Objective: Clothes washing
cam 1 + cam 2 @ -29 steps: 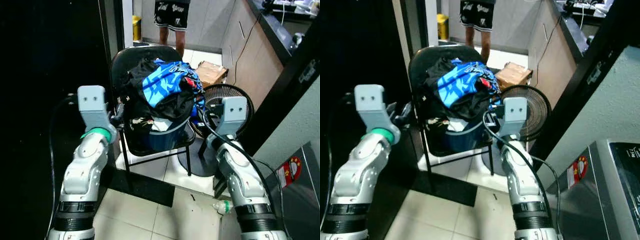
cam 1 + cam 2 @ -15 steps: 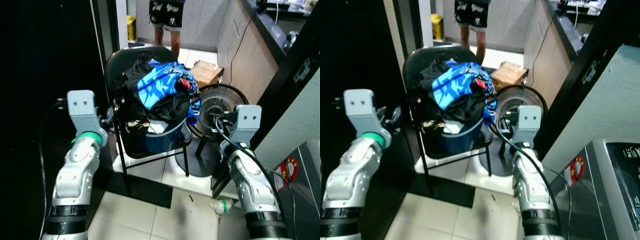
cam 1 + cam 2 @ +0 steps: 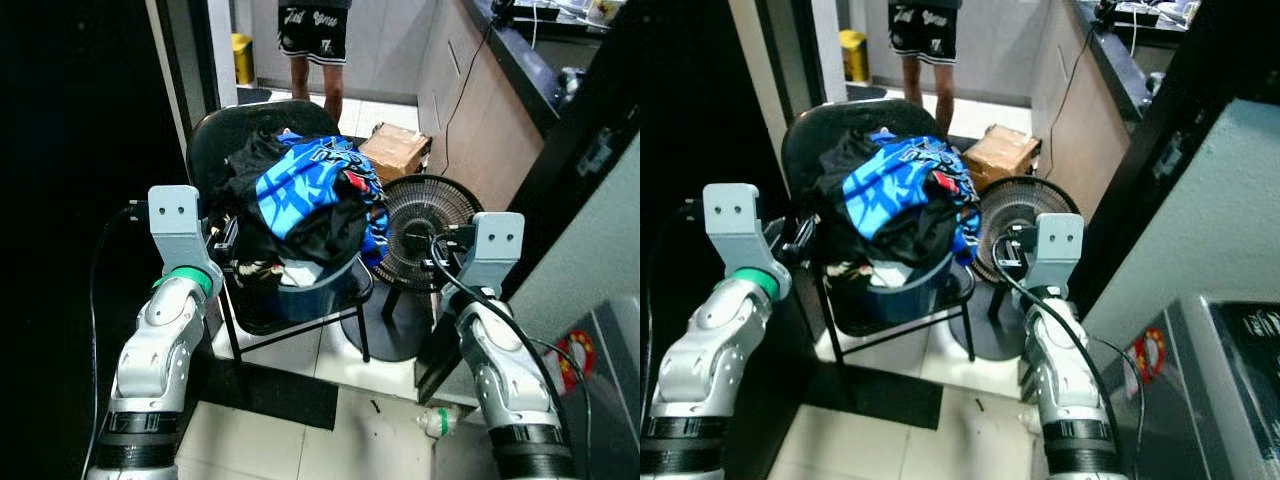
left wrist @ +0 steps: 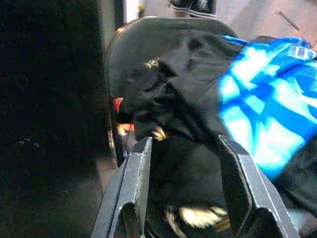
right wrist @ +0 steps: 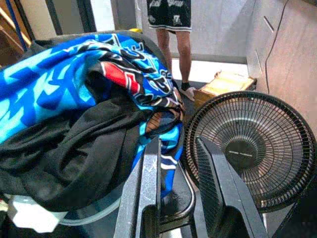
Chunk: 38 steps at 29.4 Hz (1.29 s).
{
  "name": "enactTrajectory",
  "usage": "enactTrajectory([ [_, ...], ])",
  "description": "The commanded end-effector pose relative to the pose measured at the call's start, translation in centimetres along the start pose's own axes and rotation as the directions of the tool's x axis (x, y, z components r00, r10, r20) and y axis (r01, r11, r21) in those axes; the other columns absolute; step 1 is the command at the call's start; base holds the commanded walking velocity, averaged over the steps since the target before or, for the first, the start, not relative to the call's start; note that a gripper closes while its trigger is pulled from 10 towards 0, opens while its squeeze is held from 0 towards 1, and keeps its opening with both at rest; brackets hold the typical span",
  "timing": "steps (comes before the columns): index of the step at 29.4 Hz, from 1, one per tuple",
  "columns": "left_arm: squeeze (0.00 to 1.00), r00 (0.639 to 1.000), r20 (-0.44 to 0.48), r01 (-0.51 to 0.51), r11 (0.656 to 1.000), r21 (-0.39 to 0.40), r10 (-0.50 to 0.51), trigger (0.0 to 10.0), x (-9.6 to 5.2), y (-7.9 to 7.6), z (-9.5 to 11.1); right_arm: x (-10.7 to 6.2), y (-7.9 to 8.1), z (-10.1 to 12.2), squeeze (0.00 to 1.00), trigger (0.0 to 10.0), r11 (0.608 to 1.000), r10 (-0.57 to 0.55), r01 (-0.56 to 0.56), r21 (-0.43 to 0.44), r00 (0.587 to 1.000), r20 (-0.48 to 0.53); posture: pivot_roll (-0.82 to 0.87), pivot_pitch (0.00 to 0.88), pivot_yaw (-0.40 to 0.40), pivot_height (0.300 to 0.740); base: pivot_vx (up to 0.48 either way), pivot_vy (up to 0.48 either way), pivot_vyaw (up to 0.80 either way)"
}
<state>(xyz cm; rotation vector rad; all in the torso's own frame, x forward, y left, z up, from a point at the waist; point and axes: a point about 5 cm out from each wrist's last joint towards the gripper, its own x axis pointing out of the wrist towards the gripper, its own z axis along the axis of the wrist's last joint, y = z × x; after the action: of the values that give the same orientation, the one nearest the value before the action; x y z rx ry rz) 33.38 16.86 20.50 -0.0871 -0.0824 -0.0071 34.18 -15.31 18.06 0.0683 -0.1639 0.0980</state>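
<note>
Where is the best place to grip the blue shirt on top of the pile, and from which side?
Probably its raised fold at the top of the pile, from above. The blue shirt is draped loosely over black clothes, so a pinch on the crest should lift it alone. The open right claw is nearest.

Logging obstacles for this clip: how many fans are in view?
1: a black floor fan stands on the tiled floor right of the chair holding the laundry, near the right gripper. Others could be hidden.

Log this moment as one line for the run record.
phase: approaching laundry | left gripper: open, beside clothes pile | right gripper: open, between pile and fan | clothes in blue bucket on black chair | nothing grasped
</note>
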Motion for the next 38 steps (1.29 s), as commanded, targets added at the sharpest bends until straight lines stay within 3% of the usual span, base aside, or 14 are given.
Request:
enactTrajectory([
  [1,0.00,1.000,-0.015,0.014,1.000,0.003,-0.014,10.0,0.0,-0.5,-0.5,-0.3,-0.8,-0.1,0.00,10.0,1.000,-0.026,0.026,-0.003,1.000,-0.002,0.09,0.021,0.027,0.740,0.416,0.000,0.00],
  [14,0.00,1.000,-0.014,0.019,1.000,0.011,-0.019,10.0,0.0,-0.6,-0.5,-0.2,-0.4,0.1,0.00,10.0,1.000,0.004,-0.004,0.002,1.000,0.004,0.08,0.020,0.026,0.740,0.418,0.000,0.00],
  [19,0.00,1.000,-0.015,0.023,1.000,0.011,-0.023,10.0,0.0,-0.6,-0.5,-0.1,0.4,0.4,0.00,10.0,0.997,0.067,-0.066,-0.045,0.998,0.013,0.08,0.020,0.026,0.740,0.412,0.000,0.48],
  [34,0.00,1.000,-0.011,0.017,1.000,0.002,-0.017,10.0,0.0,-0.5,-0.5,-0.1,0.7,0.5,0.00,10.0,0.997,0.074,-0.074,-0.007,0.997,0.029,0.09,0.022,0.025,0.740,0.400,0.000,0.05],
  [38,0.00,1.000,-0.010,0.017,1.000,-0.003,-0.017,10.0,0.0,-0.4,-0.5,-0.1,1.0,0.1,0.00,10.0,0.996,0.086,-0.086,0.021,0.996,-0.002,0.09,0.022,0.025,0.740,0.389,0.000,-0.80],
])
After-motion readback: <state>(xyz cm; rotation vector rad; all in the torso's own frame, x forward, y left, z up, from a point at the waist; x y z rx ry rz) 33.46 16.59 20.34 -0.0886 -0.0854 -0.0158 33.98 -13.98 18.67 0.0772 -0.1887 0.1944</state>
